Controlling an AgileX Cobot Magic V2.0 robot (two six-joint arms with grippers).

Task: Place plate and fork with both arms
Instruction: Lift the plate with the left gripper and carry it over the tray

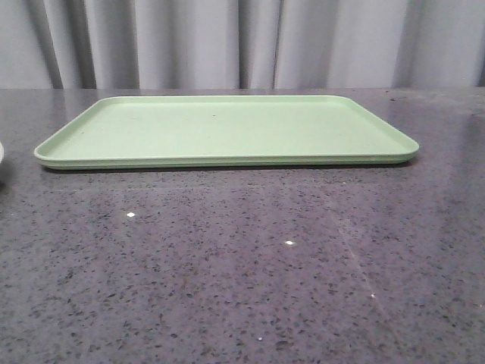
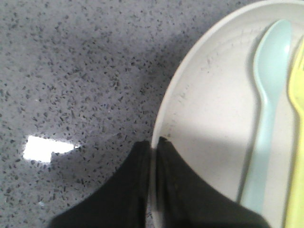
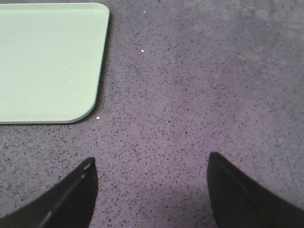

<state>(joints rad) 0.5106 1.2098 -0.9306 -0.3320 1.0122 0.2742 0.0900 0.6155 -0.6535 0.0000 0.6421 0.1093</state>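
In the left wrist view my left gripper is shut on the rim of the pale cream plate, one finger outside the rim and one inside. The yellow fork lies in the plate at the frame's edge, beside a pale blue-green spoon. In the front view only a sliver of the plate shows at the far left edge; neither gripper shows there. In the right wrist view my right gripper is open and empty over bare counter, near a corner of the green tray.
The flat light-green tray lies at the middle back of the dark speckled counter. Grey curtains hang behind it.
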